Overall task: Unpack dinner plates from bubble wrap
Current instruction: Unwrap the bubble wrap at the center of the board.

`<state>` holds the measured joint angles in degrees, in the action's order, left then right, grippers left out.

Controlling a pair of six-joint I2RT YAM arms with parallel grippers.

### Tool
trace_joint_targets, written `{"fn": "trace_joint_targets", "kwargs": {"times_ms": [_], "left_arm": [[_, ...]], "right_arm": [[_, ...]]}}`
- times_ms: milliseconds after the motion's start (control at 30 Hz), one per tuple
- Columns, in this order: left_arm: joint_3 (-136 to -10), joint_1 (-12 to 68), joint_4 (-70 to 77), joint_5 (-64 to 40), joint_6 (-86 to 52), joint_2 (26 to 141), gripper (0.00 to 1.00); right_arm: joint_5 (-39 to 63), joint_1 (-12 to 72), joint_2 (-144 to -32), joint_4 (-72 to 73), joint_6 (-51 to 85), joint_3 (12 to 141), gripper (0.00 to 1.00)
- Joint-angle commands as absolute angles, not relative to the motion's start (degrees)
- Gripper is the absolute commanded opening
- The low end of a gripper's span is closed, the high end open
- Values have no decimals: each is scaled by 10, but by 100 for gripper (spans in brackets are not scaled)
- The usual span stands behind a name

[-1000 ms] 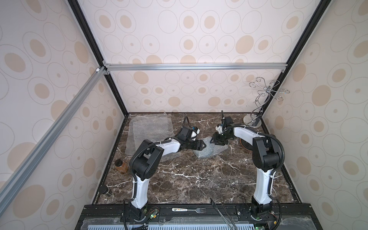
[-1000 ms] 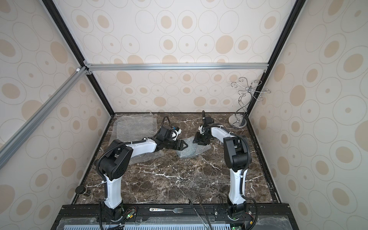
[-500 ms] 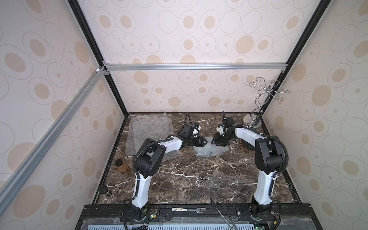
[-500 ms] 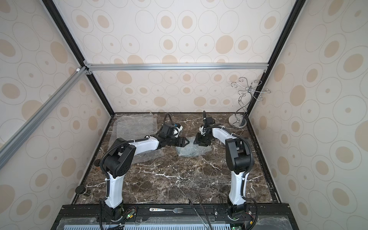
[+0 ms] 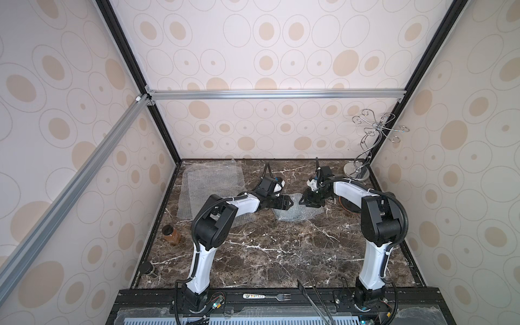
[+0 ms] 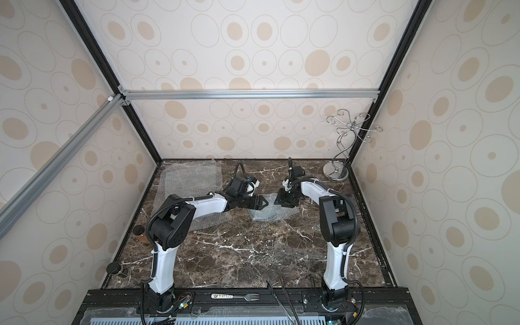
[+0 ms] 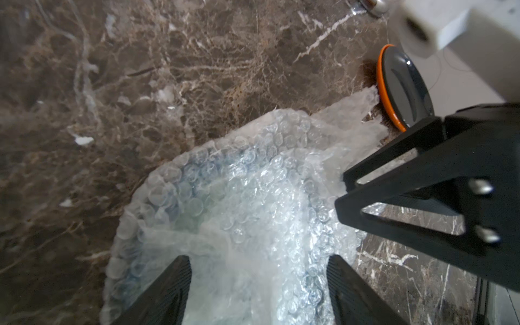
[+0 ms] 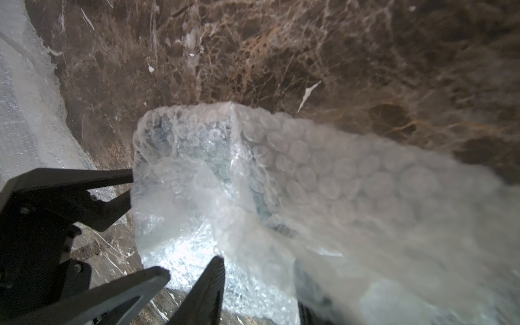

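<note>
A crumpled bundle of bubble wrap (image 5: pixel 295 215) (image 6: pixel 270 215) lies mid-table between both arms. My left gripper (image 5: pixel 291 203) (image 7: pixel 259 281) is open, its fingers straddling the bundle (image 7: pixel 239 211) from the left. My right gripper (image 5: pixel 305 200) (image 8: pixel 259 287) is part open at a raised flap of the wrap (image 8: pixel 225 168), which drapes over one finger. Any plate inside shows only as a faint bluish tint. To the right, beside the right arm, a dark grey dinner plate sits stacked on an orange one (image 7: pixel 402 87) (image 5: pixel 347 206).
Flat bubble wrap sheets (image 5: pixel 213 183) lie at the back left, partly under the left arm. A chrome wire stand (image 5: pixel 357 171) fills the back right corner. A brown jar (image 5: pixel 171 233) and a dark-lidded jar (image 5: pixel 147 270) stand along the left edge. A fork (image 5: pixel 267 296) lies on the front rail.
My left gripper has edged right, closer to the right gripper, and now reaches over the bundle. The bundle has bunched up slightly. The right gripper has stayed put.
</note>
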<state>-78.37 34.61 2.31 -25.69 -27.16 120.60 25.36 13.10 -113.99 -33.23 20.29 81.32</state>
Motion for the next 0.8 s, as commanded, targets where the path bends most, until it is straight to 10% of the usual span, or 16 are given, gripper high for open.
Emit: {"fn": "trace_joint_targets", "kwargs": {"times_ms": [0, 467, 767], "left_arm": [[-808, 358, 18, -263, -274, 1215, 75], [-824, 362, 16, -266, -276, 1226, 23], [-855, 351, 13, -284, -278, 1236, 11]], "right_arm": [[260, 129, -1143, -330, 203, 802, 44], [266, 127, -1129, -332, 200, 804, 44], [273, 121, -1078, -365, 187, 819, 45]]}}
